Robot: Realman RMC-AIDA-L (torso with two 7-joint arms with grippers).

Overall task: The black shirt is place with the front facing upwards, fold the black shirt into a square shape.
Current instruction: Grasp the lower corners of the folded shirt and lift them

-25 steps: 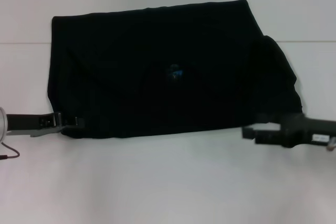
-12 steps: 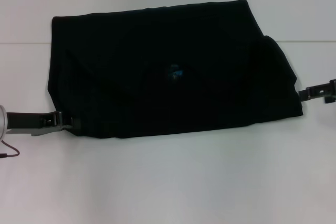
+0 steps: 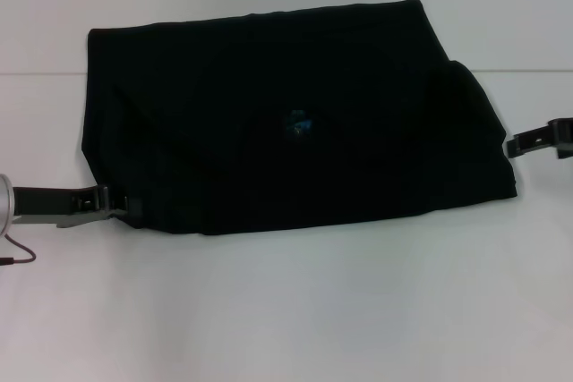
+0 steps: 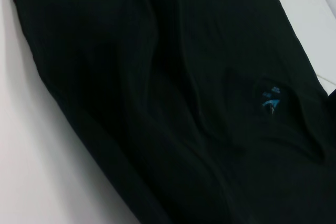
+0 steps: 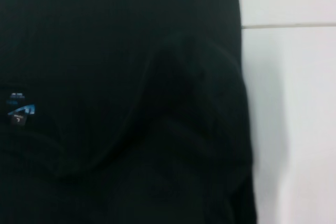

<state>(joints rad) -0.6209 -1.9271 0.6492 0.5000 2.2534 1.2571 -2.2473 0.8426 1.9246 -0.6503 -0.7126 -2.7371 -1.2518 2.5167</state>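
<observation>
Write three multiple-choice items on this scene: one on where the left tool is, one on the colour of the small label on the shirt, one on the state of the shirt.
1. Where is the left tool?
A. At the near left corner of the black shirt
B. Over the middle of the shirt
C. At the far right corner of the shirt

2. What colour is the small label on the shirt?
A. Red
B. Blue
C. Yellow

3. How does the shirt lie?
A. Hanging in the air from both tools
B. Rolled into a tube
C. Folded over, lying on the white table

Answers:
1. A, the head view shows the tool at that corner's edge.
2. B, blue shows in all three views.
3. C, it rests on the table, with the right tool off its right edge.
</observation>
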